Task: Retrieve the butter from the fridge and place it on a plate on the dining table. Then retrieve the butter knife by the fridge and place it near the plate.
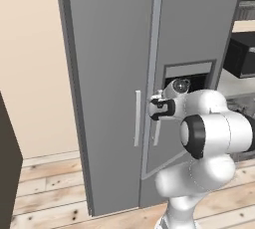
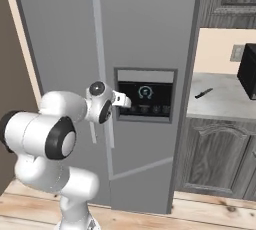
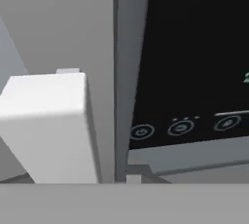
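The fridge (image 1: 109, 73) stands with both grey doors closed, so the butter is hidden. My gripper (image 1: 155, 108) is at the right door's pale bar handle (image 1: 157, 136), level with the dark dispenser panel (image 2: 145, 96). In the hand view that handle (image 3: 53, 125) looms very close on the left, with the dispenser panel (image 3: 194, 72) to its right, and my fingertips are hidden. In the right base view the gripper (image 2: 119, 102) is right of the door seam, at the dispenser panel's left edge. The butter knife (image 2: 203, 93) lies on the small marbled counter (image 2: 225, 101) right of the fridge. The plate and dining table are out of view.
Dark wood-grain cabinets (image 2: 215, 154) sit under the small counter, and a black appliance (image 2: 248, 71) stands at its right end. The left door's handle (image 1: 137, 118) is just left of my hand. A beige wall (image 1: 35, 73) and a dark panel (image 1: 7, 173) bound the left side.
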